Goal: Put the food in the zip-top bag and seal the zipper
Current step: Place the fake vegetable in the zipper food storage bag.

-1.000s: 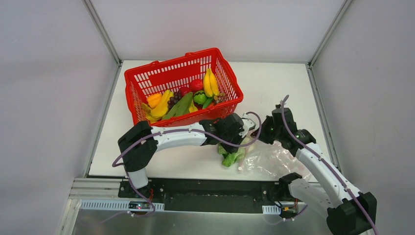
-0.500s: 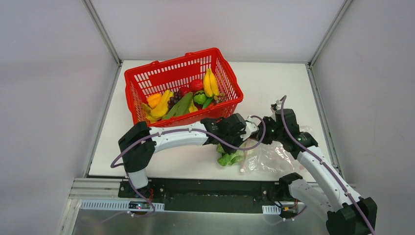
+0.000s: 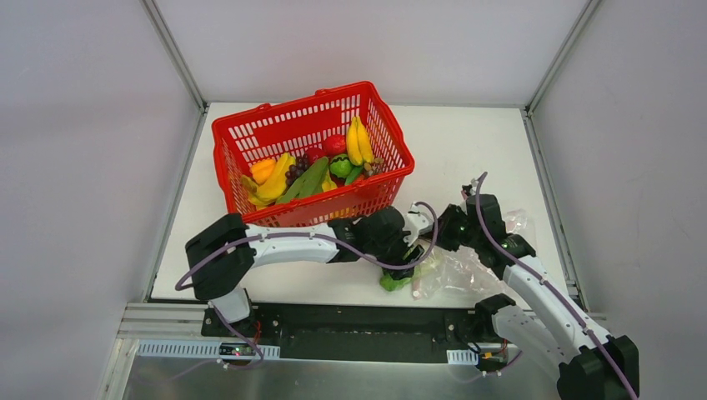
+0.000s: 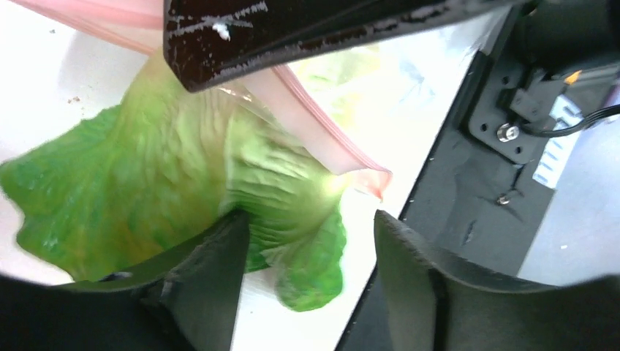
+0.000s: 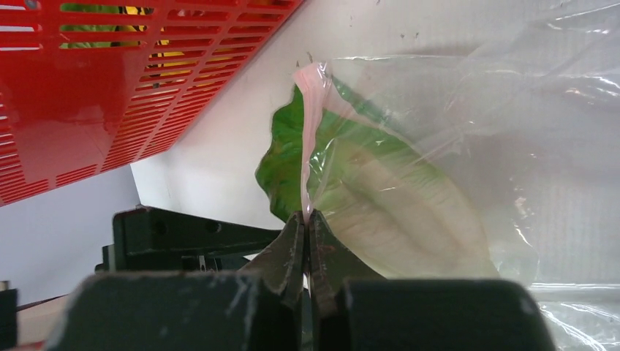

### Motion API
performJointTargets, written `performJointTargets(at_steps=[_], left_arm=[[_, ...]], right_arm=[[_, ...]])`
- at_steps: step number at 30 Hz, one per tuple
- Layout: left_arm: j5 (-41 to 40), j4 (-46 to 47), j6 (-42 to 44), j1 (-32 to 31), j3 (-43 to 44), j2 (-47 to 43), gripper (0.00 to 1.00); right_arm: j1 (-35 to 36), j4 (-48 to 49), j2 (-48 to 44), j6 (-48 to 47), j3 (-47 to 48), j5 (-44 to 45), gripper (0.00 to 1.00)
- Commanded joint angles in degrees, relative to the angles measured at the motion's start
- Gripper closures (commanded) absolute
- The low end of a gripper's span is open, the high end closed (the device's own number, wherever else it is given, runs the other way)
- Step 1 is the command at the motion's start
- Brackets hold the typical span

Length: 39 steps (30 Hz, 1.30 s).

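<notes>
zip-top bag (image 3: 471,271), top external view: it lies crumpled on the white table (image 3: 467,150), at the near edge and right of centre. a green lettuce (image 3: 397,280) leaf sits at its left-hand mouth, partly showing outside the plastic. the left gripper (image 3: 406,250) reaches across from the left and hangs over the leaf; from this height its finger spread cannot be told. the right gripper (image 3: 440,237) meets it from the right at the bag's mouth. behind them stands the red basket (image 3: 242,137), well apart from the bag, holding yellow bananas (image 3: 358,140), a red apple (image 3: 334,144), purple grapes (image 3: 296,170) and other toy produce.

left wrist view: the left gripper (image 4: 307,228) has its two fingers (image 4: 208,274) spread apart, straddling the lower edge of the lettuce (image 4: 146,183). one finger lies against the leaf and the other stands clear of it, so nothing is pinched. the pink zipper (image 4: 314,131) strip runs slantwise over the upper part of the leaf, and a scratched black part crosses the top of the frame above it.

right wrist view: the right gripper (image 5: 307,223) has its fingers pressed together on the pink zipper (image 5: 307,131), holding that edge of the mouth upright. most of the lettuce (image 5: 387,190) shows through the clear bag (image 5: 526,124), while a green lobe pokes out left of the strip. the red basket (image 5: 110,88) fills the upper left corner.
</notes>
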Motion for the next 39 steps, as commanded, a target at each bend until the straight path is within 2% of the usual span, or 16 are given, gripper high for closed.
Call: performJointTargets(at_steps=[1,6,12,15,19,23,27,33,36,39], left_arm=[[-0.55,7.54,-2.44,0.23,-4.50,-6.60,0.34],[0.08,6.54,-1.47,0.38,-6.14,-11.41,0.32],[-6.60,9.37,-1.34,0.38,-14.09,-14.48,0.30],[-11.08,13.97,-5.17,0.38,-17.74,-14.50,0.30],[-16.41,25.73,-11.78,0.30,-22.59,-12.80,0.29],[-20.22,31.41,-12.94,0.21,-22.97,-8.81,0.27],[-16.93,39.85,-13.95,0.16,-21.61,-3.32,0.28],[-10.48,51.13,-17.11,-0.51,-21.28,0.78,0.58],[-10.44,53.42,-17.17,-0.93,-22.05,-0.82,0.65],[-9.43,50.84,-15.70,-1.07,-20.21,-2.70,0.73]], right_arm=[[0.26,3.68,0.23,0.80,0.29,0.71,1.00],[0.26,4.18,-0.13,0.41,-0.90,-0.22,1.00],[0.28,4.75,0.33,-0.74,-1.43,-3.63,1.00],[0.27,4.58,0.16,-0.78,-1.43,-4.16,1.00],[0.26,4.69,-0.32,-0.62,-1.76,-4.19,1.00],[0.27,5.27,-0.37,-0.12,-2.30,-5.75,0.98],[0.21,5.36,0.57,0.53,-2.53,-7.55,0.97],[0.29,5.66,1.23,2.66,0.18,-8.29,0.95],[0.28,5.88,1.89,4.79,1.28,-8.59,0.96],[0.25,8.08,1.19,9.73,1.36,-10.31,0.99]])
